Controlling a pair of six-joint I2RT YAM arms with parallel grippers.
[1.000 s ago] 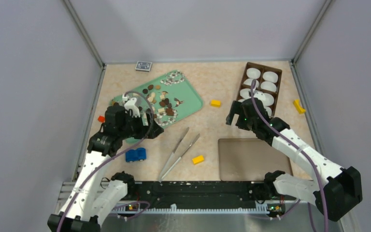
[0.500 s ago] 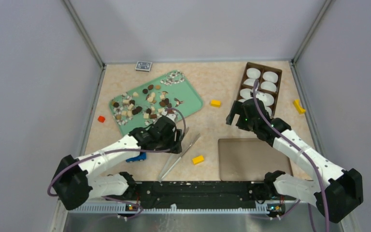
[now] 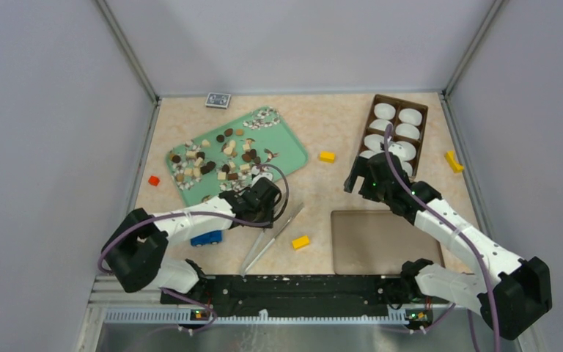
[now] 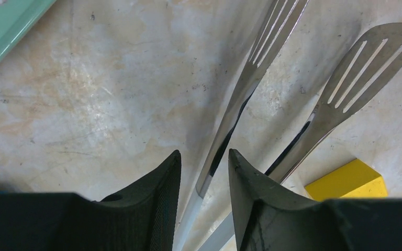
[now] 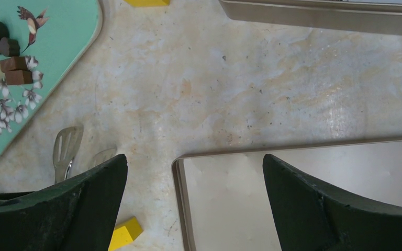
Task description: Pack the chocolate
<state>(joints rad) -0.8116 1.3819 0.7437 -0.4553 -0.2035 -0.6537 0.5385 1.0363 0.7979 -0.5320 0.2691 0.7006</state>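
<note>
The chocolate (image 3: 223, 158) is a scatter of tiny dark, light brown and cream pieces on the green tray (image 3: 289, 150); some pieces (image 5: 5, 47) also show in the right wrist view. Metal tweezers (image 3: 271, 231) lie on the table below the tray. My left gripper (image 3: 267, 214) is low over them. In the left wrist view its jaws (image 4: 203, 154) straddle the left arm of the tweezers (image 4: 251, 83), partly narrowed, with a gap on both sides. My right gripper (image 3: 353, 180) hangs wide open and empty (image 5: 194, 158) above the corner of a flat tan lid (image 5: 293, 198).
A brown box (image 3: 396, 128) with white cups stands at the back right. The tan lid (image 3: 381, 242) lies in front of it. Yellow blocks (image 3: 300, 242) (image 3: 327, 156) (image 3: 453, 161), a blue toy car (image 3: 207, 237), a red block (image 3: 153, 180) and a card deck (image 3: 218, 100) lie around.
My left arm swung from the tray's left side down and right to the tweezers, and its jaws narrowed around one tweezers arm. The right arm has not moved.
</note>
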